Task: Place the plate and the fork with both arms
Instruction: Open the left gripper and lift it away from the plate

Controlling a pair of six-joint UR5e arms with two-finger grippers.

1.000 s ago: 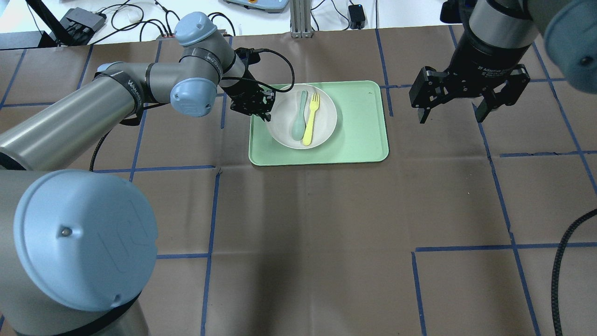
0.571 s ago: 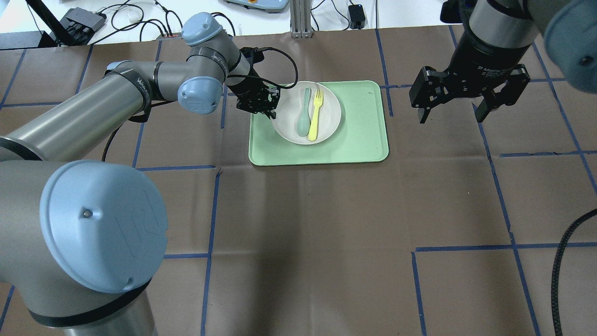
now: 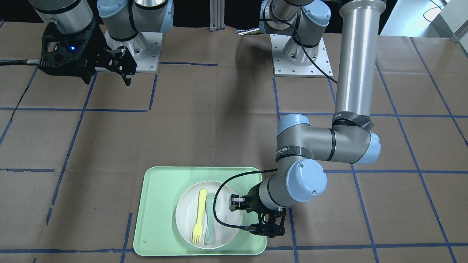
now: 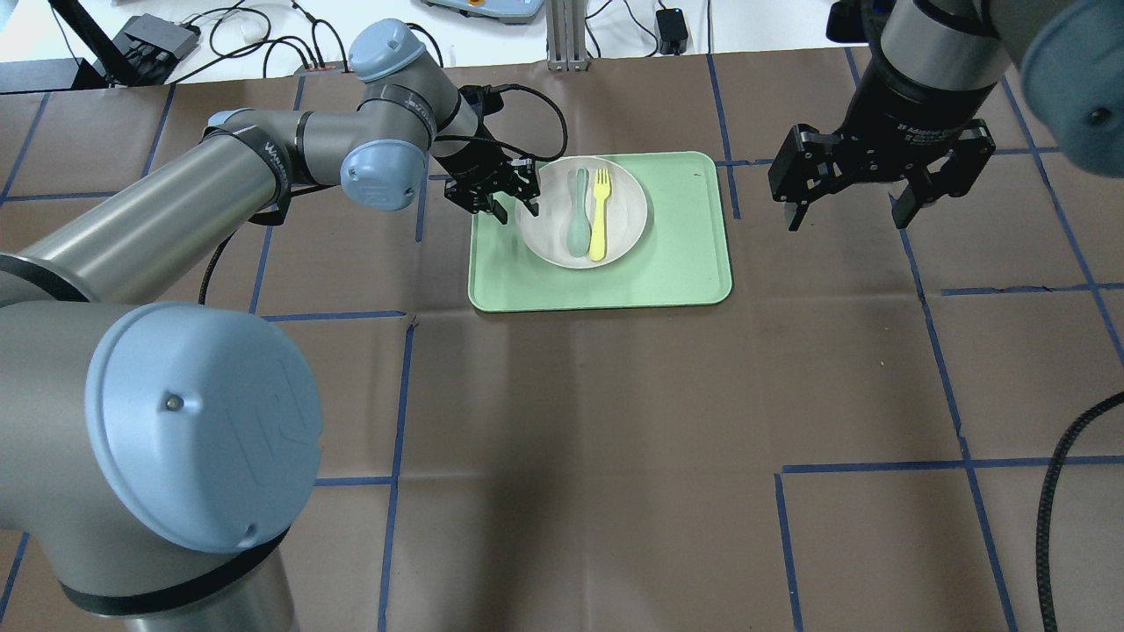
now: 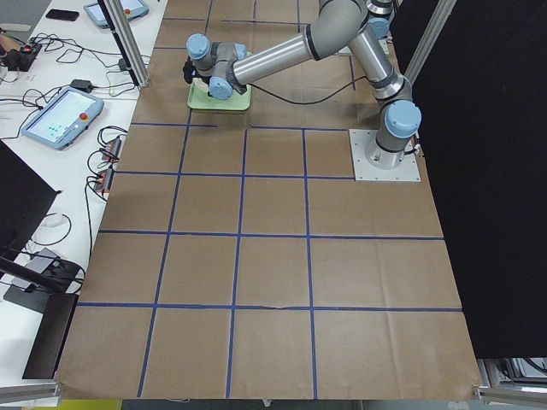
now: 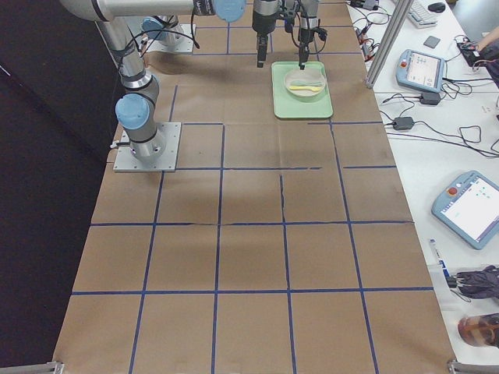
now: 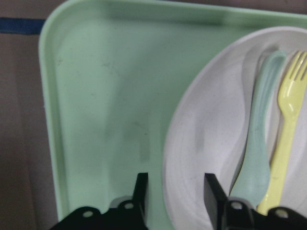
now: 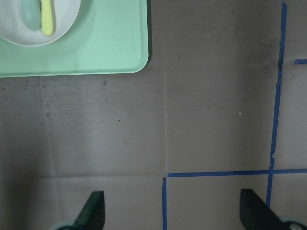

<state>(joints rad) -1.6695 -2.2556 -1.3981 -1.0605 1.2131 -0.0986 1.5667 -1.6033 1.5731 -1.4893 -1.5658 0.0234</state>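
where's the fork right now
The fork lies in the plate on the green tray, just right of the spoon in the overhead view, tines pointing away from the robot.

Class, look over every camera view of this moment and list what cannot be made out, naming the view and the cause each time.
- Exterior left: the plate and fork are hidden behind the left arm.
- Exterior right: the spoon is too small to tell apart.
- Left wrist view: the bottom edge cuts off the left gripper fingers' bases, and one finger partly hides the utensils' lower ends.
- Right wrist view: the right gripper shows fingertips only; the tray runs off frame.
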